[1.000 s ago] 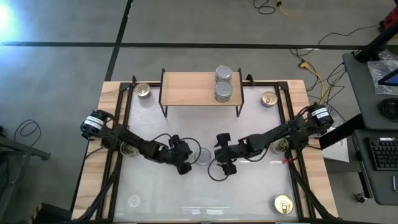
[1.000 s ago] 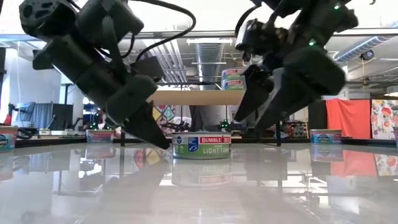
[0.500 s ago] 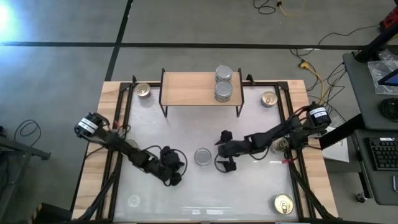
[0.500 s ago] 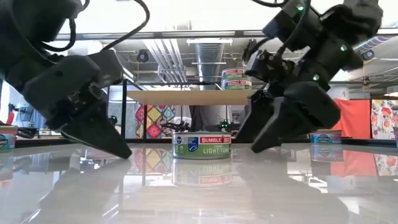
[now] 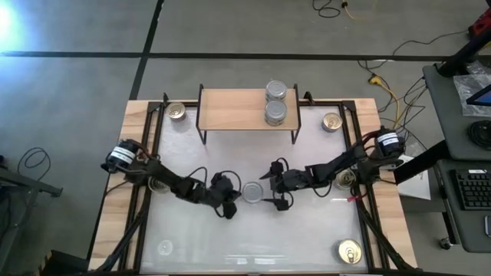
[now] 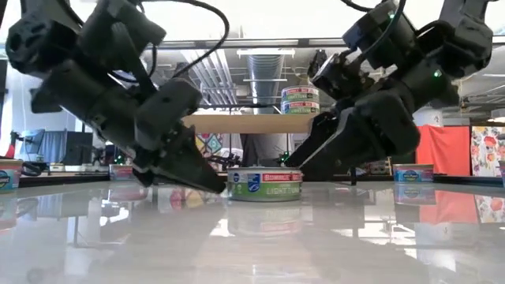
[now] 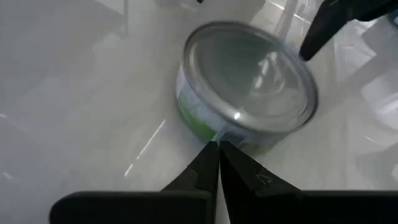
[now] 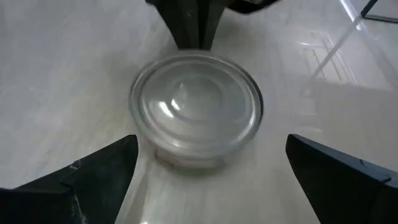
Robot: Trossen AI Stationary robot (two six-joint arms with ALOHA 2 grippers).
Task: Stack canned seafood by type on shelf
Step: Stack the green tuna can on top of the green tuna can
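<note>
Silver-lidded tins are what you have shelved so far: two of them point(image 5: 275, 103) stand on the shelf point(image 5: 230, 110), toward its right end; in the low view they read as one on top of the other. The rest is still out on the desk point(image 5: 307, 230). You have one gold-lidded tin point(image 5: 176, 112) just left of the shelf, another point(image 5: 331, 121) just right of it, a third point(image 5: 349, 251) at the near right corner, and what look like two more tins largely hidden under the arms at either side. So I judge you under halfway.

The tin in hand now is the silver-lidded one point(image 5: 252, 192) in the middle of the desk. It sits upright, flat on its base, lid facing straight up. It is round and squat, so it has no long axis across the desk; its short axis runs vertically, and any approach direction suits it equally.

Your right tool point(image 8: 205, 180) is spread as wide as it goes, the tin just ahead of its fingertips, gripping nothing yet. Your left tool point(image 7: 216, 163) is fully closed, empty, with its tip touching or just beside the tin's opposite wall.
</note>
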